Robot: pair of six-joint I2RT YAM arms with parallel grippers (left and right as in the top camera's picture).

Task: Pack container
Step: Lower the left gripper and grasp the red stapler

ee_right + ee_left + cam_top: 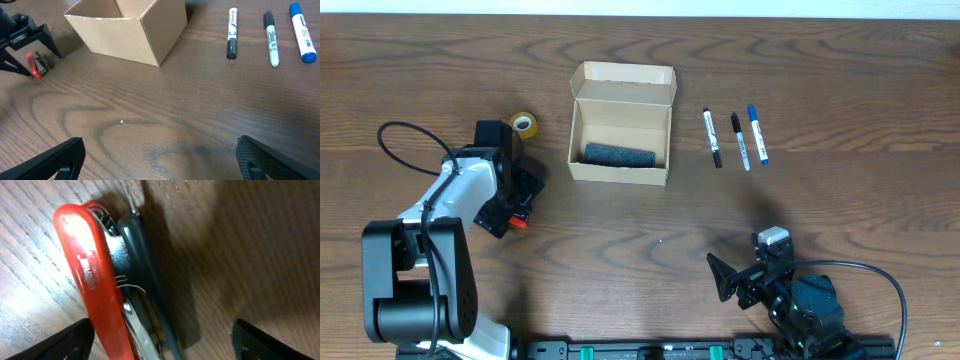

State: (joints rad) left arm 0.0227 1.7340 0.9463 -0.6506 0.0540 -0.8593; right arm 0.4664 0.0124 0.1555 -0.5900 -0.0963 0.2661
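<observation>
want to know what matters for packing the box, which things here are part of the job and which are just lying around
Part of the job:
- cardboard box
- dark pad already inside it
- red stapler under the left tool
- three markers beside the box, probably

Lying about:
- yellow tape roll, though it might be packed too

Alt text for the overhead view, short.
Open tan cardboard box holding a dark grey block, three marker pens right of it. To its left, a yellow tape roll and the left gripper over a red stapler.
</observation>
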